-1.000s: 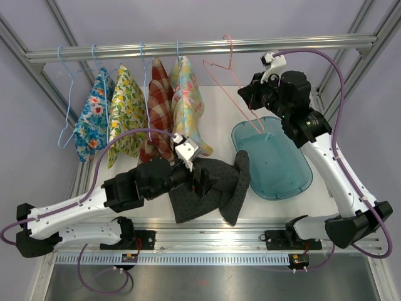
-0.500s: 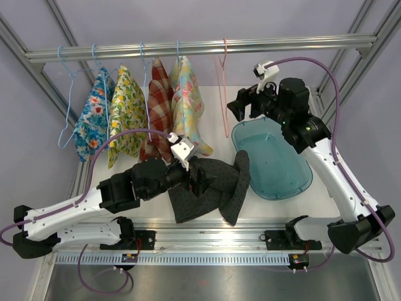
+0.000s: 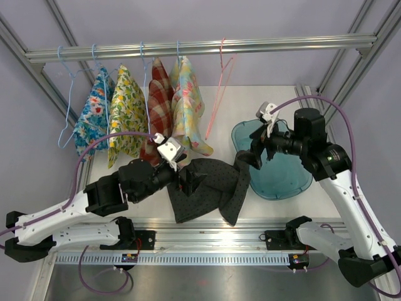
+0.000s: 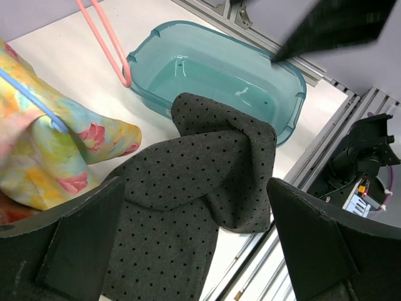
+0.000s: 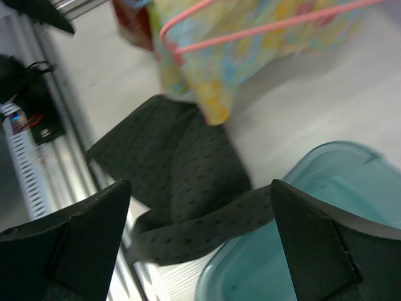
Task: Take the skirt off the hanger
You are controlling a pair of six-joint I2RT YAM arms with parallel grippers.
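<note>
The skirt (image 3: 213,188), dark grey with black dots, lies crumpled on the table with one fold draped against the teal basin's left rim. The pink hanger (image 3: 219,94) hangs bare from the rail, apart from both grippers. My left gripper (image 3: 191,182) is open high above the skirt's left part, with nothing between its fingers. My right gripper (image 3: 257,153) is open and empty over the basin's left edge, near the skirt's fold. The left wrist view shows the skirt (image 4: 188,207) under the gripper (image 4: 197,244). In the right wrist view the skirt (image 5: 182,182) and hanger (image 5: 250,31) lie beyond the gripper (image 5: 200,244).
Several floral and plaid garments (image 3: 150,106) hang on blue hangers along the left half of the rail (image 3: 282,44). The teal basin (image 3: 282,169) stands at the right of the table. Metal frame posts run along both sides and a rail along the near edge.
My right gripper opened and let go of the pink hanger, then dropped from the rail to the basin's left edge. The hanger swung back to hang. My left arm drew back slightly.
</note>
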